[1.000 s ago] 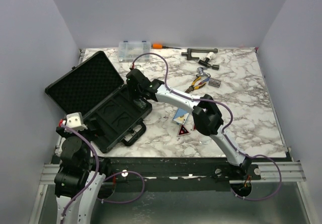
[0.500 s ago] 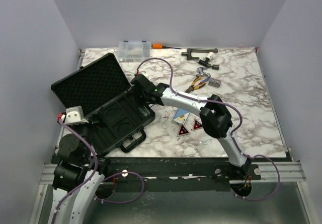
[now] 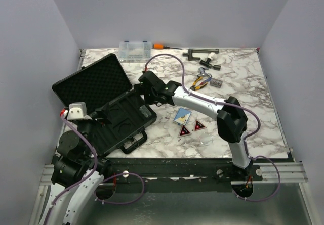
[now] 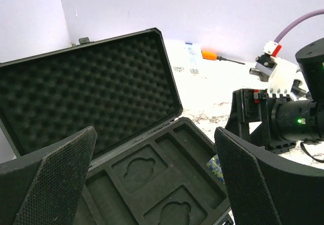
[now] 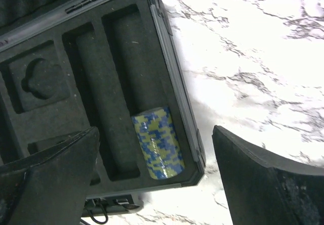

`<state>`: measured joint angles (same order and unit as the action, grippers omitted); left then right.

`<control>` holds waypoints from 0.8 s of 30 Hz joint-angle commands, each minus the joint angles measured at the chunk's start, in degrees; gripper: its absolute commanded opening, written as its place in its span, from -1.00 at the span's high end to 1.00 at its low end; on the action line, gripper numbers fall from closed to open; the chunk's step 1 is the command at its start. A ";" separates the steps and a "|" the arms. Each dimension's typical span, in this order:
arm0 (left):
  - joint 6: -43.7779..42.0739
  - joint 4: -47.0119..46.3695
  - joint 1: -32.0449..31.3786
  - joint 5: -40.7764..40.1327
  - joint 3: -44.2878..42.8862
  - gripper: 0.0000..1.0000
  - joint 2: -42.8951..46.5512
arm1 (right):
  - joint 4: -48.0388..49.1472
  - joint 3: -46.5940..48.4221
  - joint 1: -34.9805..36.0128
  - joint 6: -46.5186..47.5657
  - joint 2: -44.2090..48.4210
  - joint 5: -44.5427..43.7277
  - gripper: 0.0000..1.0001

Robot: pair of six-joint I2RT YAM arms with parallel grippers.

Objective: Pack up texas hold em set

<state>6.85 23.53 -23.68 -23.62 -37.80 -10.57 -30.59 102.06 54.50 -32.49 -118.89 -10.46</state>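
Left fingers (image 4: 55,179) and right fingers (image 5: 253,179) stand spread above the egg-crate-lined case (image 3: 91,86), where a cylindrical blue-yellow chip stack (image 5: 158,143) lies in a long moulded slot (image 5: 129,68).

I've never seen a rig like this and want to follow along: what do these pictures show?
Two robot arms are bolted at the near edge of a marble table. The wide picture looks down from above; the other two come from wrist cameras. The left pincer and right pincer both stand open, holding nothing. The open black case has a roll of blue-and-yellow chips in its tray. On the table lie a card deck, two red-black triangles, pliers and a clear compartment box.
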 commanded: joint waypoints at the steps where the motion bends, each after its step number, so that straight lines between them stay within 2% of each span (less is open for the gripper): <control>1: 0.22 3.22 -0.22 -0.68 0.33 -0.97 3.58 | -2.74 -3.91 0.03 0.03 4.31 -4.93 -0.96; 6: 0.22 8.44 -0.22 -0.68 1.41 -0.97 9.64 | -4.07 -9.31 -0.34 -0.38 10.17 -9.51 -1.00; 12: 0.22 9.86 -0.22 -0.68 3.33 -0.97 17.15 | -7.39 -16.96 -1.32 -2.35 17.35 -15.21 -1.00; 19: 0.22 10.39 -0.22 -0.68 3.47 -0.97 17.50 | -11.51 -26.70 -2.37 -10.23 25.89 -21.22 -1.00; 24: 0.22 10.34 -0.22 -0.68 3.36 -0.97 16.95 | -12.46 -33.72 -2.47 -13.79 31.74 -22.15 -1.00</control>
<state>6.85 32.93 -23.75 -23.66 -34.37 -0.14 -40.12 72.75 52.05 -41.50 -91.46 -28.38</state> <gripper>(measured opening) 0.987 0.998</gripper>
